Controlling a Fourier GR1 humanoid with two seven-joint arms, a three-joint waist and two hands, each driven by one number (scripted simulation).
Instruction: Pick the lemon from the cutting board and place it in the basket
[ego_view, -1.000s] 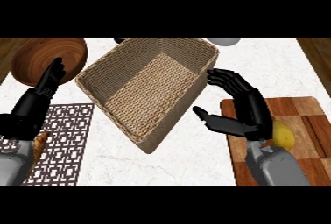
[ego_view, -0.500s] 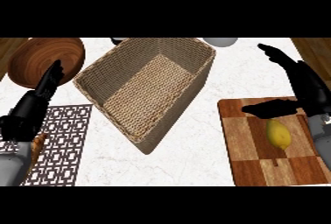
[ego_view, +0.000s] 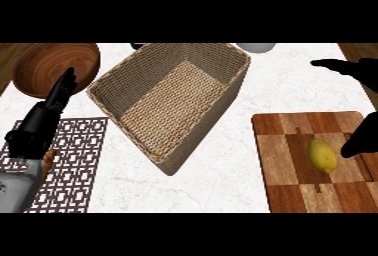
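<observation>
Lemon (ego_view: 322, 155) yellow. Cutting board (ego_view: 295, 165) checkered in reddish and pale brown wood. Basket (ego_view: 173, 97) tan weave. Mat (ego_view: 74, 160) brown lattice. Counter (ego_view: 288, 85) white marble. Both hands (ego_view: 44, 120) black.

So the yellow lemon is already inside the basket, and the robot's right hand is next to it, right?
Not quite. The lemon is not in the basket; it lies on the wooden cutting board, as the head view shows. The rest holds: the right hand is right beside the lemon.
</observation>
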